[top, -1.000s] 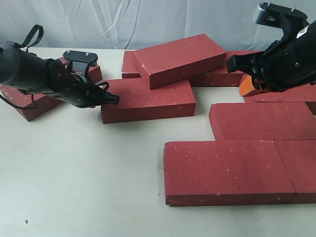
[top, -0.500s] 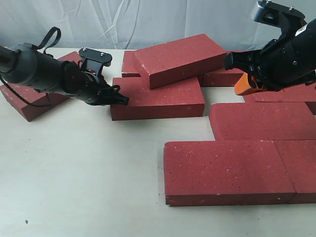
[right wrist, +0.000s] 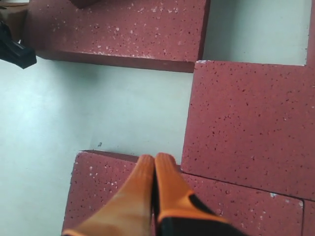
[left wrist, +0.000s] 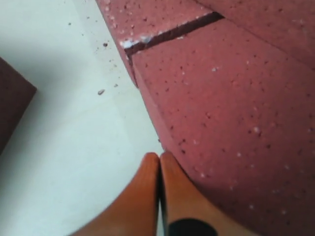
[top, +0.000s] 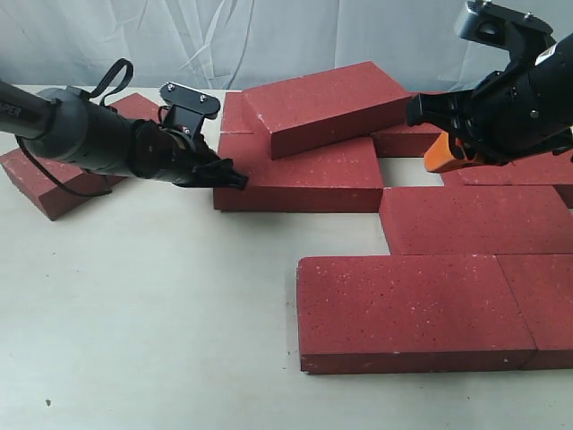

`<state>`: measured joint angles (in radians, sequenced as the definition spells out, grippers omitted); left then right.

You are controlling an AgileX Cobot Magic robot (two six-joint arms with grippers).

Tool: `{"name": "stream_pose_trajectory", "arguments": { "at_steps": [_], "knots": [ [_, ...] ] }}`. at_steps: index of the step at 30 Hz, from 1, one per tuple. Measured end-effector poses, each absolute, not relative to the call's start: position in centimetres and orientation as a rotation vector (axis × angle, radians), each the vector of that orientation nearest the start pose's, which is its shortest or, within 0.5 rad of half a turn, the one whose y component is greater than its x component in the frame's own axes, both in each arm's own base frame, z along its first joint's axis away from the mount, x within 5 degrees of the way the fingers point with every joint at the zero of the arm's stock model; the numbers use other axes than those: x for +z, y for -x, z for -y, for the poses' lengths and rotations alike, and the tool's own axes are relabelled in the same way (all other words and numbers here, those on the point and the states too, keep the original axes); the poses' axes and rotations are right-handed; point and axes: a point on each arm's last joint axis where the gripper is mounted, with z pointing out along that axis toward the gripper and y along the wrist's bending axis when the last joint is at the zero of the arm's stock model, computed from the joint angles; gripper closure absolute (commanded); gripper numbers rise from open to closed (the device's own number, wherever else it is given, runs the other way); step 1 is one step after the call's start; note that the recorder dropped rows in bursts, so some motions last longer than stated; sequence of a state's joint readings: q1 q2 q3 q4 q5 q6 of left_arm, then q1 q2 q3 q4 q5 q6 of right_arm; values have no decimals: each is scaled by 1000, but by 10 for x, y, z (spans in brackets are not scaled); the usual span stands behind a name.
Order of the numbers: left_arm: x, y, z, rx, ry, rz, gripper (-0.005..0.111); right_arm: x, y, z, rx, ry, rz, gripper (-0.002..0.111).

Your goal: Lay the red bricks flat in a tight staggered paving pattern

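Note:
Several red bricks lie on the pale table. Two front-row bricks (top: 412,309) (top: 548,300) lie flat end to end, with a second-row brick (top: 474,219) against them. My left gripper (top: 235,179) is shut and empty. Its orange fingertips (left wrist: 160,158) press the left end of a flat brick (top: 295,175) (left wrist: 231,113), whose right end reaches the second-row brick's corner. Another brick (top: 327,107) leans tilted across its back. My right gripper (top: 445,154) (right wrist: 155,158) hangs shut and empty above the paved bricks (right wrist: 251,128).
A loose brick (top: 49,184) lies at the far left under the left arm, and more bricks (top: 235,116) sit at the back by the white backdrop. Bare table (top: 143,305) spreads over the front left.
My left gripper has slid right, pushing the flat middle brick to the right until it meets the second-row brick. The right arm has barely moved.

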<state>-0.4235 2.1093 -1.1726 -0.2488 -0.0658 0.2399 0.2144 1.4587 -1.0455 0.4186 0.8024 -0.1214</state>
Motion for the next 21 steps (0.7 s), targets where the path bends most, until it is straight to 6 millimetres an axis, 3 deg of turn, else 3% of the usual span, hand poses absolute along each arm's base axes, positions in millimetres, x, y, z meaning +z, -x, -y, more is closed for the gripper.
{"name": "stream_pose_trajectory", "arguments": {
  "at_steps": [10,16,19,21],
  "knots": [
    [111,-388,179,-200,-463,-2267,107,272,-280,-88,520,152,-2671,109],
    [98,-389,141,-151,-487,-2478,107,272,-280,-88,523,155,-2670,109],
    [106,-385,127,-156,-466,-2562,107,272,-279,-89,532,154,-2672,109],
    [123,-377,125,-176,-486,-2618,107,272,-279,-89,534,159,-2675,109]
  ]
}}
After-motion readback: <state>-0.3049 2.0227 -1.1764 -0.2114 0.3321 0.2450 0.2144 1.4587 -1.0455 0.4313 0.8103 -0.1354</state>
